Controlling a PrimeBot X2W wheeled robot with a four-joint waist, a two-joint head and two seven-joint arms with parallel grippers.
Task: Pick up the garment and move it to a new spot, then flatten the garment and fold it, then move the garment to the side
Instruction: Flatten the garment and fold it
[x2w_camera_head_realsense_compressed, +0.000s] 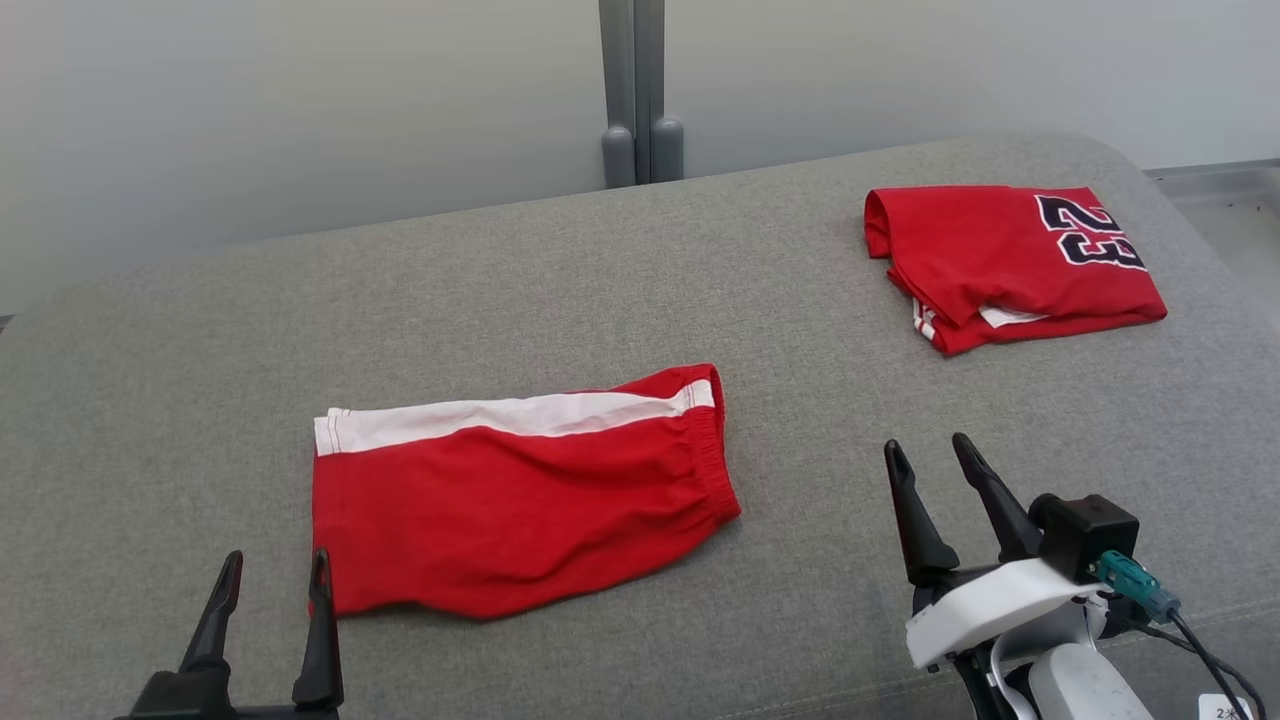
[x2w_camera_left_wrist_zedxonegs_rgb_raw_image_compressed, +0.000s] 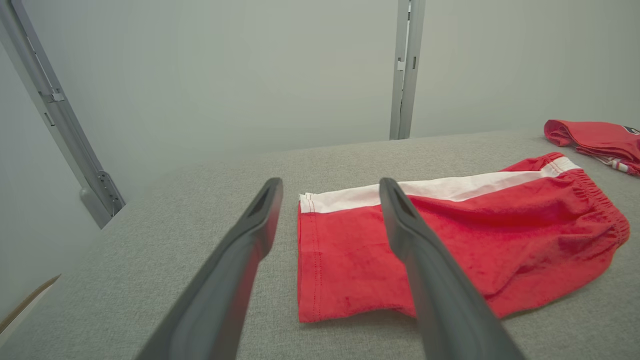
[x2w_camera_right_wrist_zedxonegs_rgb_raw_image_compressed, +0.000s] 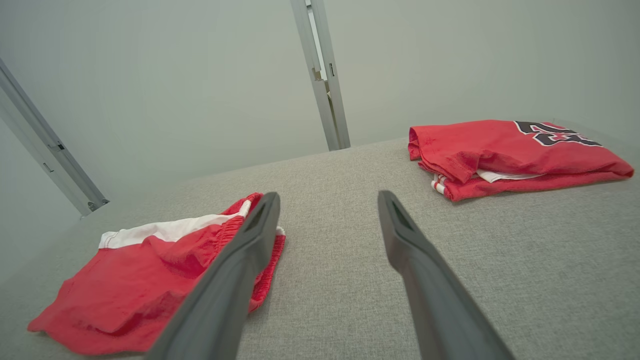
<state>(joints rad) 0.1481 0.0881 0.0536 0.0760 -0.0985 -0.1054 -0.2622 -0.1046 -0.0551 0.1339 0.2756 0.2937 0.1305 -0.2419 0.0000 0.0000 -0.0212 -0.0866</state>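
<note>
Folded red shorts (x2w_camera_head_realsense_compressed: 510, 495) with a white side stripe lie flat in the middle of the grey padded surface (x2w_camera_head_realsense_compressed: 640, 300); they also appear as the shorts (x2w_camera_left_wrist_zedxonegs_rgb_raw_image_compressed: 450, 245) in the left wrist view and the shorts (x2w_camera_right_wrist_zedxonegs_rgb_raw_image_compressed: 150, 280) in the right wrist view. My left gripper (x2w_camera_head_realsense_compressed: 275, 562) stands open at the shorts' near left corner, holding nothing. Off to the right of the shorts, my right gripper (x2w_camera_head_realsense_compressed: 928, 452) is open over bare fabric, clear of the cloth.
A folded red jersey (x2w_camera_head_realsense_compressed: 1010, 262) with dark numbers rests at the far right of the surface, seen too as the jersey (x2w_camera_right_wrist_zedxonegs_rgb_raw_image_compressed: 510, 155). A grey post (x2w_camera_head_realsense_compressed: 640, 95) rises behind the far edge against a pale wall. The surface drops off at right.
</note>
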